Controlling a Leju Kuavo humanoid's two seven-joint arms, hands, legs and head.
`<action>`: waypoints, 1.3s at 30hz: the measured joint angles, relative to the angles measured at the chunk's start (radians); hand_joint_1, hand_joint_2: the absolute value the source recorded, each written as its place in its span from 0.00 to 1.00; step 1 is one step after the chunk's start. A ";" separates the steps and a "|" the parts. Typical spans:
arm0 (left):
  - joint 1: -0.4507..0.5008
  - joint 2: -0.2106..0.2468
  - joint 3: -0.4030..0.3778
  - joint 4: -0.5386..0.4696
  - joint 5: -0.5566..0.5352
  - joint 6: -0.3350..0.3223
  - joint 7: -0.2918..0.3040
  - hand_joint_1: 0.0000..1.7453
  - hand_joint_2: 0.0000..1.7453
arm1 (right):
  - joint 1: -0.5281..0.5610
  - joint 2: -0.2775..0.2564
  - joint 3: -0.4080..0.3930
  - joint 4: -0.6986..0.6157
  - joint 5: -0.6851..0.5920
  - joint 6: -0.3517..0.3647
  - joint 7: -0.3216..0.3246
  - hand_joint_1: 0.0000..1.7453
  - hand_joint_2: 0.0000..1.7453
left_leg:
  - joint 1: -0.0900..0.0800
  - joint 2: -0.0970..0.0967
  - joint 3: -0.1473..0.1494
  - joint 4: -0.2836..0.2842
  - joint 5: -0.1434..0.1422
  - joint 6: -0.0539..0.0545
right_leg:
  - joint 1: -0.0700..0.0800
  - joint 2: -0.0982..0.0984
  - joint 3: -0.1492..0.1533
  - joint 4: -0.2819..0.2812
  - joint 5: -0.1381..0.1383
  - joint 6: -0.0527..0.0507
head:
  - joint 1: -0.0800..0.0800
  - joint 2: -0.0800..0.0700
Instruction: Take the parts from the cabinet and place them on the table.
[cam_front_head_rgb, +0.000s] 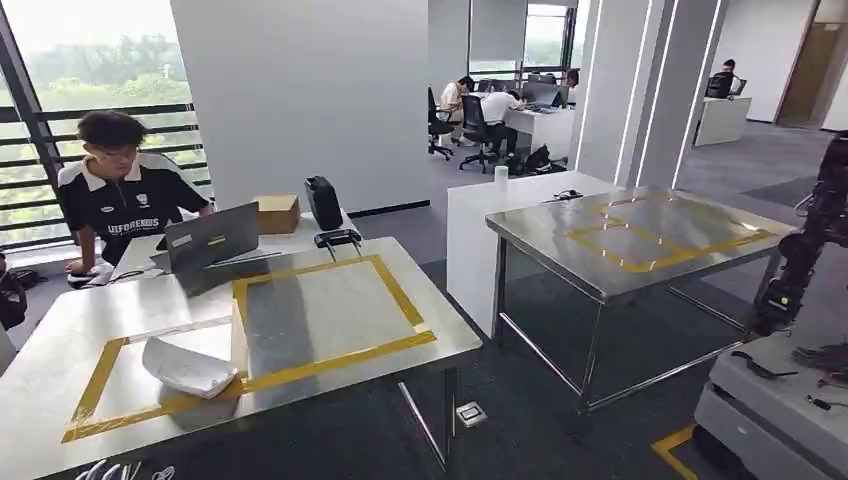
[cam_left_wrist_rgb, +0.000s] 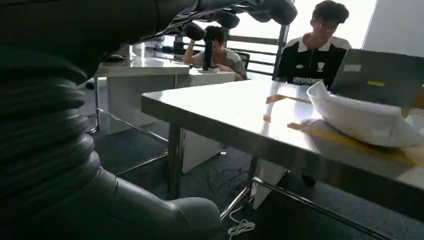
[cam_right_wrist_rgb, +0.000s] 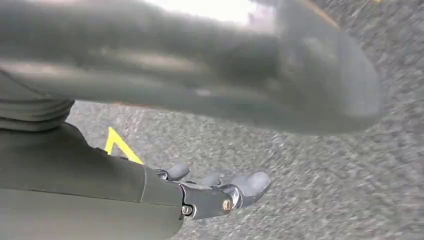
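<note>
A white curved part (cam_front_head_rgb: 188, 368) lies on the near steel table (cam_front_head_rgb: 330, 300), inside the left yellow-taped rectangle. The left wrist view has the same part (cam_left_wrist_rgb: 365, 120) resting on the tabletop, beyond my hand. My left hand (cam_left_wrist_rgb: 130, 200) hangs below and in front of the table edge, its thumb and fingers (cam_left_wrist_rgb: 240, 12) spread apart, holding nothing. Its fingertips (cam_front_head_rgb: 120, 470) peek in at the bottom of the head view. My right hand (cam_right_wrist_rgb: 150, 195) hangs over grey carpet, fingers (cam_right_wrist_rgb: 240, 187) stretched out, nothing in it.
A person (cam_front_head_rgb: 120, 200) sits behind the near table at a grey laptop (cam_front_head_rgb: 210, 238). A cardboard box (cam_front_head_rgb: 277, 213) and a black device (cam_front_head_rgb: 324, 205) stand at its far edge. A second steel table (cam_front_head_rgb: 630, 240) stands to the right, and another robot's base (cam_front_head_rgb: 780, 400) at far right.
</note>
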 joint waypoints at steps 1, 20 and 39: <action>0.023 -0.004 0.002 -0.002 0.010 0.006 -0.005 0.00 1.00 | 0.002 -0.001 0.000 0.000 0.000 0.000 0.002 0.00 0.00 | 0.000 0.000 -0.009 0.066 -0.023 -0.003 | 0.001 0.000 -0.013 0.002 0.009 -0.001 | -0.001 0.000; 0.068 -0.098 0.024 -0.013 -0.012 0.030 -0.023 0.00 1.00 | 0.002 -0.032 0.002 -0.002 -0.002 0.000 -0.050 0.00 0.00 | -0.003 0.004 0.087 -0.194 0.141 0.049 | -0.021 -0.002 -0.069 0.227 -0.042 0.078 | 0.002 0.000; 0.061 -0.128 0.027 -0.011 -0.010 -0.018 -0.021 0.00 1.00 | -0.005 -0.034 0.000 -0.005 -0.011 -0.004 -0.029 0.00 0.00 | -0.023 0.005 0.232 -0.208 0.027 0.034 | 0.008 -0.008 -0.079 0.028 0.059 0.019 | -0.001 0.000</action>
